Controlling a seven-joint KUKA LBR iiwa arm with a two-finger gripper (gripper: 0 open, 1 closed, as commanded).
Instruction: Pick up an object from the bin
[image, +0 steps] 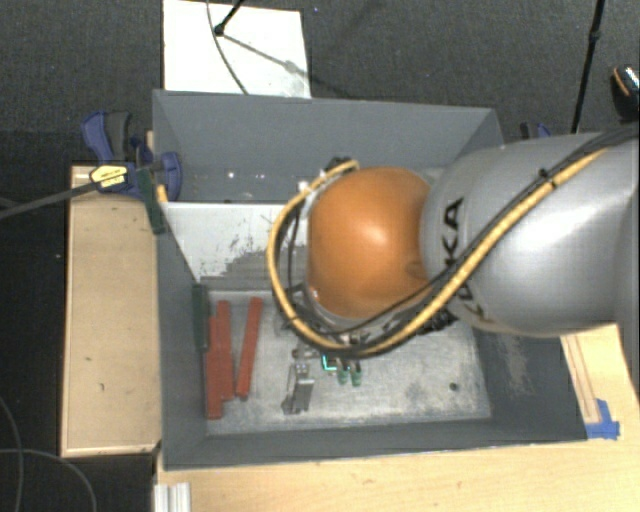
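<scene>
My gripper (298, 386) pokes out as a grey metal piece below the arm's orange cover, low over the bin floor near the front middle. Left of it and apart from it lie three long red-orange bars side by side: two touching and a third, slightly tilted, just right of them. A dark green flat strip (200, 318) lies along the left wall beside them. Something small and green (348, 375) sits just right of the gripper; whether it is loose or part of the robot I cannot tell. Nothing shows held.
The arm reaches in from the right and its orange cover hides the bin's middle and back. The bare scuffed floor runs from the gripper to the front right corner. The bin walls slope in on all sides.
</scene>
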